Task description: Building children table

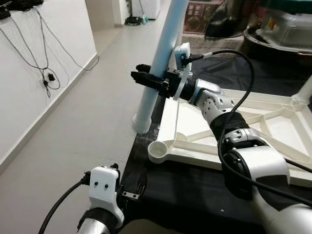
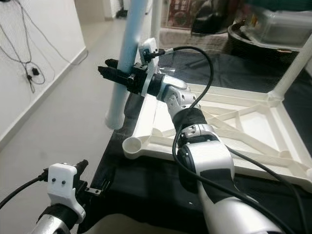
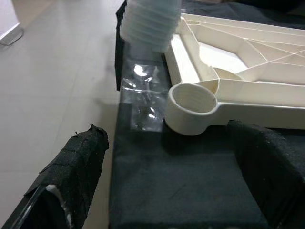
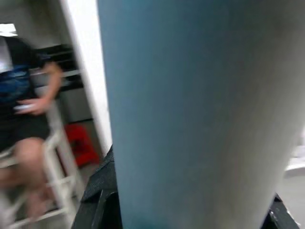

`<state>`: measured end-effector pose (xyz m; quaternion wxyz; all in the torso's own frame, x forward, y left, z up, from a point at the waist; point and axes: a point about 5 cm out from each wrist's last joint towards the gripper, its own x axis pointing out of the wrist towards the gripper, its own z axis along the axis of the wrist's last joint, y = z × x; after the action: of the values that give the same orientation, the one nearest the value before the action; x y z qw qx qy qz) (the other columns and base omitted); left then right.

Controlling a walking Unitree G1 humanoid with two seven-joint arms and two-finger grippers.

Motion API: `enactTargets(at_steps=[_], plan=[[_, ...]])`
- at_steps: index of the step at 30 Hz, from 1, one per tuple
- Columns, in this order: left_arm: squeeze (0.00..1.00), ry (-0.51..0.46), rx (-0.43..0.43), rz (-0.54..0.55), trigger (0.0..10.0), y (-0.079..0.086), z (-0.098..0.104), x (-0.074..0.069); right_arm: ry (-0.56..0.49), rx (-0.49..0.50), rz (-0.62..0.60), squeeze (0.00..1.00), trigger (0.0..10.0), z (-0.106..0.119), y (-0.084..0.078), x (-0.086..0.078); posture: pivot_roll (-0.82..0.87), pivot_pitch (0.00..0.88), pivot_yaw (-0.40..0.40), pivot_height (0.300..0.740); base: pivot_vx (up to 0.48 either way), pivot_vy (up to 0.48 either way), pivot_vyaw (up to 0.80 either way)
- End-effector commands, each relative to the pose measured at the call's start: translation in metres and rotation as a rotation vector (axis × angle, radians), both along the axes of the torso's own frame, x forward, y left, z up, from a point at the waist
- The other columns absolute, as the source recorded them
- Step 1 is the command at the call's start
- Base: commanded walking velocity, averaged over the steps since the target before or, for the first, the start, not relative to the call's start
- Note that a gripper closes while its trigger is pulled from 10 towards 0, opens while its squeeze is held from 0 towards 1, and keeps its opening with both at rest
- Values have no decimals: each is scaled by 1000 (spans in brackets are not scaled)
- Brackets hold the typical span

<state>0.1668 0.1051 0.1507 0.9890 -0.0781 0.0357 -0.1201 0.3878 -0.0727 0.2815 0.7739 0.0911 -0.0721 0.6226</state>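
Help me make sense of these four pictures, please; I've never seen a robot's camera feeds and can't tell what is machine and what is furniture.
This is a two-armed humanoid robot putting together a child's table. The two wide pictures come from cameras in its head, looking down; the other two come from a camera on each wrist, looking along that arm's black fingers.

The silver arm reaching forward ends in the right gripper, shut on a pale blue table leg, held nearly upright. The leg's ribbed lower end hangs just beside an open round socket at the corner of the white tabletop, which lies underside up on a black cloth. The blue leg also shows up close in the right wrist picture, with a blurred seated person behind.

The left gripper waits low, fingers open, near the cloth's edge.
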Motion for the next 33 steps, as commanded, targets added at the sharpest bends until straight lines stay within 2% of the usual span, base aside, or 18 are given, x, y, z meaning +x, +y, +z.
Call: enactTargets(at_steps=[1, 4, 5, 7, 10, 11, 14, 15, 17, 18, 20, 21, 23, 24, 33], plan=[[0, 17, -9, -18, 10000, -5, 0, -6, -22, -15, 80, 0, 10000, 4, 0, -3, 157, 166, -40, 740, 0, 0, 0], [0, 31, -26, -31, 10000, -9, 1, -13, -48, -61, 140, 0, 10000, 3, -3, -6, 156, 185, -40, 740, 0, 0, 0], [0, 31, -26, -31, 10000, -9, 1, -13, -48, -61, 140, 0, 10000, 3, -3, -6, 156, 185, -40, 740, 0, 0, 0], [0, 37, -50, -67, 10000, -14, 3, -19, -88, -144, 145, 0, 10000, -1, -7, -6, 155, 196, -35, 740, 0, 0, 0], [0, 35, -57, -90, 10000, -16, 4, -21, -93, -163, 142, 0, 10000, -4, -10, -6, 155, 201, -32, 740, 0, 0, 0], [0, 28, -41, -96, 10000, -16, 5, -24, -98, -180, 143, 0, 10000, -6, -16, -6, 157, 204, -33, 740, 0, 0, 0], [0, 24, -26, -97, 10000, -15, 4, -26, -99, -185, 145, 0, 10000, -7, -19, -6, 157, 204, -33, 740, 0, 0, 0], [0, 15, 32, -74, 10000, -11, 2, -27, -105, -202, 142, 0, 10000, -9, -23, -6, 155, 211, -31, 740, 0, 0, 0], [0, 15, 32, -74, 10000, -11, 2, -27, -105, -202, 142, 0, 10000, -9, -23, -6, 155, 211, -31, 740, 0, 0, 0], [0, 7, 88, -50, 10000, -7, 0, -28, -108, -226, 145, 0, 10000, -13, -25, -6, 158, 214, -32, 740, 0, 0, 0], [0, 7, 88, -50, 10000, -7, 0, -28, -108, -226, 145, 0, 10000, -13, -25, -6, 158, 214, -32, 740, 0, 0, 0], [0, -3, 149, -45, 10000, -4, -2, -30, -108, -244, 159, 0, 10000, -15, -27, -7, 164, 212, -36, 740, 0, 0, 0], [0, -3, 149, -45, 10000, -4, -2, -30, -108, -244, 159, 0, 10000, -15, -27, -7, 164, 212, -36, 740, 0, 0, 0], [0, -9, 188, -50, 10000, -2, -4, -31, -104, -250, 183, 0, 10000, -16, -30, -8, 162, 210, -34, 740, 0, 0, 0], [0, -1, 194, -72, 10000, 0, -8, -30, -99, -195, 281, 0, 10000, -13, -26, -13, 157, 206, -32, 740, 0, 0, 0]])
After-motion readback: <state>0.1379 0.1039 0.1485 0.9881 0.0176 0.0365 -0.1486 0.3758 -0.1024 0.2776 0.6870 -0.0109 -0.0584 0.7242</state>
